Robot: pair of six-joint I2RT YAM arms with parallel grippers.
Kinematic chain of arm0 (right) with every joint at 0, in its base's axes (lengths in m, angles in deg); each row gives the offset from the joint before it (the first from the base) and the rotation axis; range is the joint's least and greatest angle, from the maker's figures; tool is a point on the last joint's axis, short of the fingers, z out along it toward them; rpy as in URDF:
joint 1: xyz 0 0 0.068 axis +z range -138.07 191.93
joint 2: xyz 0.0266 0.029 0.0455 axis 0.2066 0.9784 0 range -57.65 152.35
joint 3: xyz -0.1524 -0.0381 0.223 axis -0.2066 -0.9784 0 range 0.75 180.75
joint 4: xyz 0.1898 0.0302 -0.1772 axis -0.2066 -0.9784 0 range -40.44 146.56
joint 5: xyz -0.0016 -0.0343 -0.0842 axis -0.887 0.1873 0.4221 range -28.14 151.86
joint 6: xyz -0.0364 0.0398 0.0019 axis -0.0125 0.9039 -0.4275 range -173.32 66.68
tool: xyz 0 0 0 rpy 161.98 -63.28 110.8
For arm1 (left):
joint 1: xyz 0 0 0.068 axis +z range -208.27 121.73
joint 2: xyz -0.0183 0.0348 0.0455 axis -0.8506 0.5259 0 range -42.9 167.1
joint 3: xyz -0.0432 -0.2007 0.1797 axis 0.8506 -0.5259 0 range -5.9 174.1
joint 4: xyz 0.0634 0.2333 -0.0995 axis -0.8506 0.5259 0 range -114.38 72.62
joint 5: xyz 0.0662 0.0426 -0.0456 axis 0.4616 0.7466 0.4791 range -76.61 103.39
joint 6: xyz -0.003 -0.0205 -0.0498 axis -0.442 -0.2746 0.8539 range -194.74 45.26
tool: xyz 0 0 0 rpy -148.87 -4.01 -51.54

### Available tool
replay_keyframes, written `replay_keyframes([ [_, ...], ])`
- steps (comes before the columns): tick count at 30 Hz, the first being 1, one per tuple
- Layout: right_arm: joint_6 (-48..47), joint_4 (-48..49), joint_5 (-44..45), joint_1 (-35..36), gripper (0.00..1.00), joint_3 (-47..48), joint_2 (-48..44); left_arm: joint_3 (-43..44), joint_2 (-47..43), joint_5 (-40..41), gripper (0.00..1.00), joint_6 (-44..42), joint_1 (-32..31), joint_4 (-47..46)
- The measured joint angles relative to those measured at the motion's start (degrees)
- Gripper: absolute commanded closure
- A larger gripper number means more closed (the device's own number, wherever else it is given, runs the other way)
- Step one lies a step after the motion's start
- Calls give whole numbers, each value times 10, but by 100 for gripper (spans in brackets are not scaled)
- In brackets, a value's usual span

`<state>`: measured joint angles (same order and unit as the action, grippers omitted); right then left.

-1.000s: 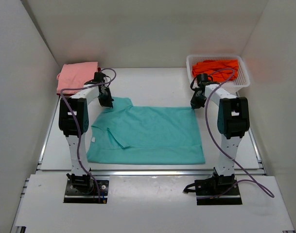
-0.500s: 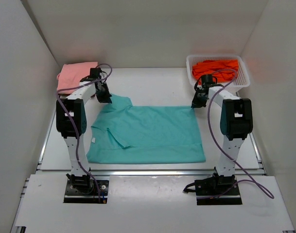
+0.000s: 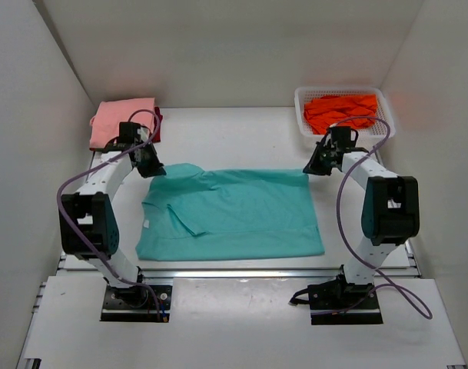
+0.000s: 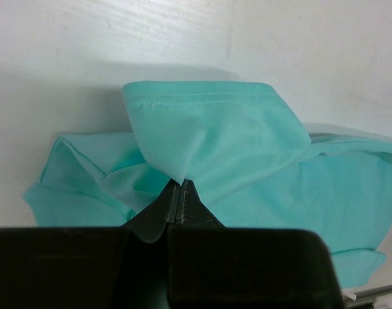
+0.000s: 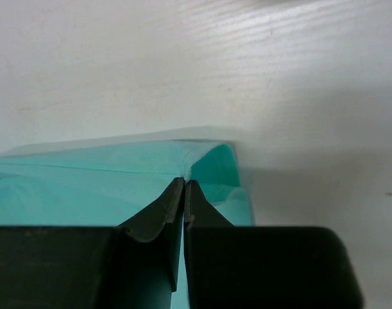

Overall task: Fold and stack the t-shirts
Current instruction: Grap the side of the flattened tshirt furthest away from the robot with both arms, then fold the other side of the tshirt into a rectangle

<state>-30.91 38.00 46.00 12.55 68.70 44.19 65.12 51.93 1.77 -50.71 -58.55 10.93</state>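
Note:
The teal t-shirt (image 3: 234, 211) lies spread on the white table. My left gripper (image 3: 155, 171) is shut on its far left sleeve, which shows bunched in the left wrist view (image 4: 215, 135). My right gripper (image 3: 310, 169) is shut on the shirt's far right corner (image 5: 212, 164). A folded salmon pink t-shirt (image 3: 120, 120) lies at the far left, with a dark red one (image 3: 157, 125) showing at its right edge. The orange t-shirt (image 3: 341, 110) lies in the basket.
A white mesh basket (image 3: 387, 127) stands at the far right corner. White walls enclose the table on three sides. The arm bases sit at the near edge.
Both arms have swung outward and apart. The left gripper has pulled the far left sleeve outward to the left, and the shirt's far edge is stretched straighter.

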Motion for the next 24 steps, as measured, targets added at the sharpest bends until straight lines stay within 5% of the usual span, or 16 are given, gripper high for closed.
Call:
replay_keyframes([
  [13,-21,11,-39,-25,100,-179,-149,-201,-172,2,100,5,-2,-1],
  [24,-36,11,-54,-45,100,-271,-232,-285,-276,27,100,9,-15,19],
])
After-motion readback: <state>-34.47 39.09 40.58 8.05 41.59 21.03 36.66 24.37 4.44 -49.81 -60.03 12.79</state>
